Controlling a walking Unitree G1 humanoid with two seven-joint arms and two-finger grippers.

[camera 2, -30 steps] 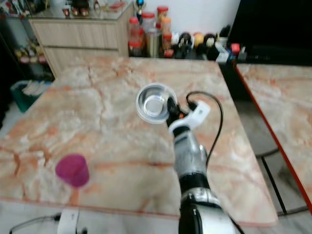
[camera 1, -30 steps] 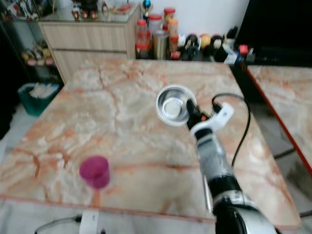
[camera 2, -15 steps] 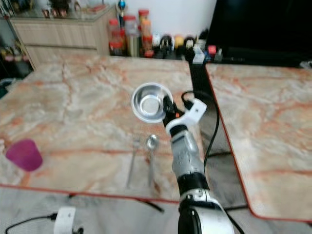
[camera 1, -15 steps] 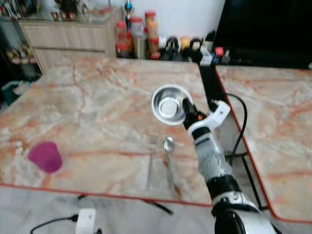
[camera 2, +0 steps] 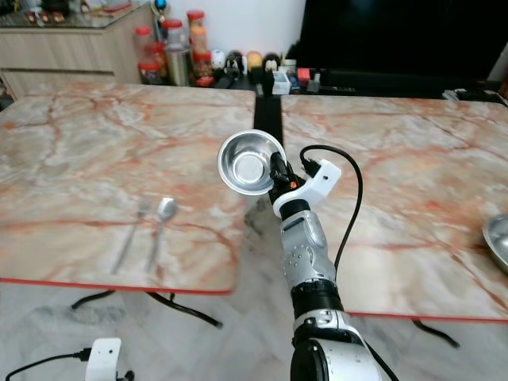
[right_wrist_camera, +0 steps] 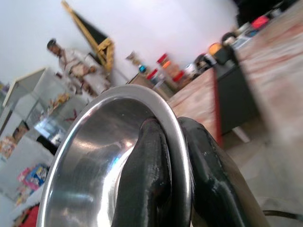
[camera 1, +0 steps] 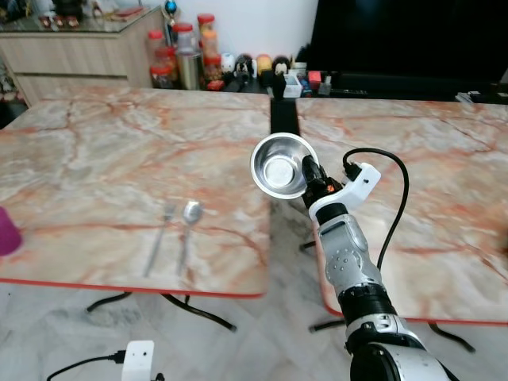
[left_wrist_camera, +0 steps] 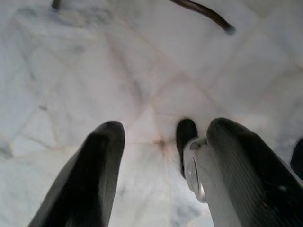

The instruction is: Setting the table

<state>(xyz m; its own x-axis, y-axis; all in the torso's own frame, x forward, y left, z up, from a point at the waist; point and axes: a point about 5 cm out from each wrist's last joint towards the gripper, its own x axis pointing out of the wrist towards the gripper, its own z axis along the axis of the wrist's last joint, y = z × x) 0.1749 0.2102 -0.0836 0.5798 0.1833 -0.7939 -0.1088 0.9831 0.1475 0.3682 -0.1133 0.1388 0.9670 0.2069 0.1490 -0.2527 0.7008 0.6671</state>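
My right gripper (camera 1: 306, 172) is shut on the rim of a steel bowl (camera 1: 277, 165), one finger inside and one outside. It holds the bowl tilted in the air over the dark gap between two marble tables. In the right wrist view the bowl (right_wrist_camera: 94, 156) sits clamped between the fingers (right_wrist_camera: 147, 175). A fork (camera 1: 159, 236) and a spoon (camera 1: 188, 224) lie side by side near the front edge of the left table (camera 1: 95, 167). My left gripper (left_wrist_camera: 165, 130) hangs open above the pale tiled floor.
The right table (camera 2: 413, 151) carries a second steel bowl (camera 2: 498, 239) at its far right. A pink cup (camera 1: 5, 231) stands at the left edge of view. Bottles and jars (camera 1: 190, 59) line the back. A figurine (right_wrist_camera: 71, 64) stands far off.
The camera has swung right: the pink cup has slid to the left edge of view, and the fork, spoon and more of the second table have come into view. The bowl stays in my right gripper.
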